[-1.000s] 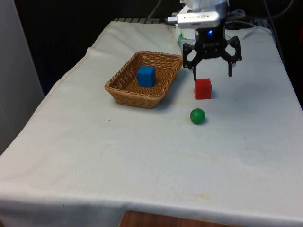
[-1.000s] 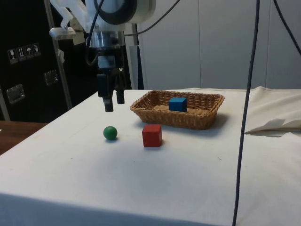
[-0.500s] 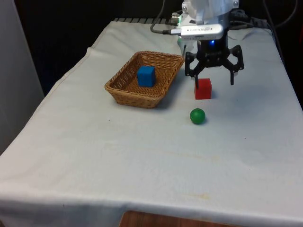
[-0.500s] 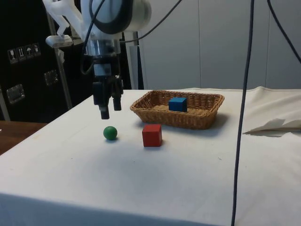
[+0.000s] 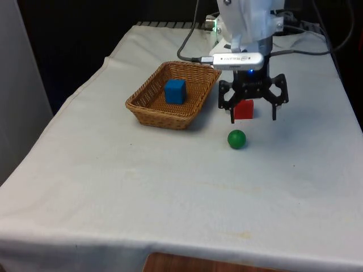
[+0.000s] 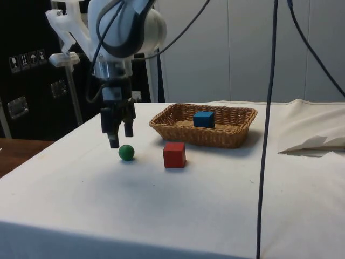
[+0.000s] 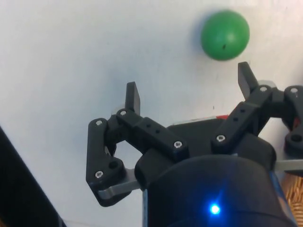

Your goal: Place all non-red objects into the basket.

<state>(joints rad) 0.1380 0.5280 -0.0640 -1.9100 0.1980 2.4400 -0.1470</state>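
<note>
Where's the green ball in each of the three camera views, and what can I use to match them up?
Front view: the green ball lies on the cloth just in front of the red cube, below the open hand.
Side view: the ball sits beside the red cube, just under the hand.
Wrist view: the ball lies just beyond the fingertips.
Shared landmark: the hand itself, next to the ball.

A white cloth [image 5: 142, 187] covers the table, lying mostly smooth (it bunches into folds near one end in the side view). Thin dark cables [image 6: 265, 124] hang down across the side view. Dark cabinets [image 6: 32, 81] stand behind, beside a pale wall [image 6: 253, 48].
</note>
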